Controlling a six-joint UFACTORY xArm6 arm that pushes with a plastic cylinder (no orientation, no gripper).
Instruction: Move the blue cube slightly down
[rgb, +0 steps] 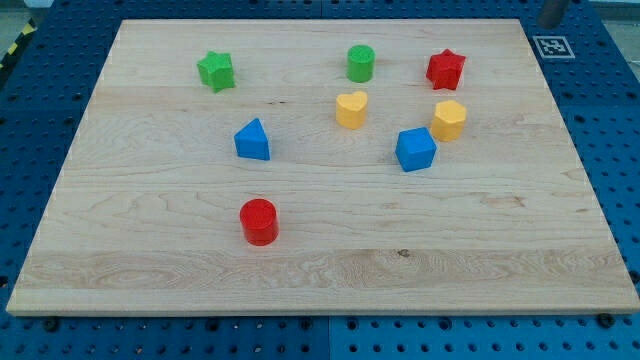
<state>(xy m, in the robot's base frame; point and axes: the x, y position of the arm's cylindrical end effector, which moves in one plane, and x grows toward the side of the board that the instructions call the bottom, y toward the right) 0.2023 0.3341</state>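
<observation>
A pale wooden worktop (320, 270) is filling most of the view, lying on a blue perforated base (30, 120). A grey object (553, 10) is showing at the view's top right corner, and it is my gripper; my tip is showing just above the printed tag, low over the table, beyond the worktop's top right corner and up and to the right of the red star, and the state of my jaws cannot be made out.

The blue cube (416, 149) is sitting right of centre, just beside the yellow hexagonal block (449, 119) above it to the right. A red cylinder (259, 221) is standing alone towards the bottom. A blue triangular block (252, 140) is resting left of centre. A red star-shaped block (445, 69), green star-shaped block (215, 71) and green cylinder (361, 63) are lining the top, with a yellow heart-shaped block (351, 109) below the green cylinder.
</observation>
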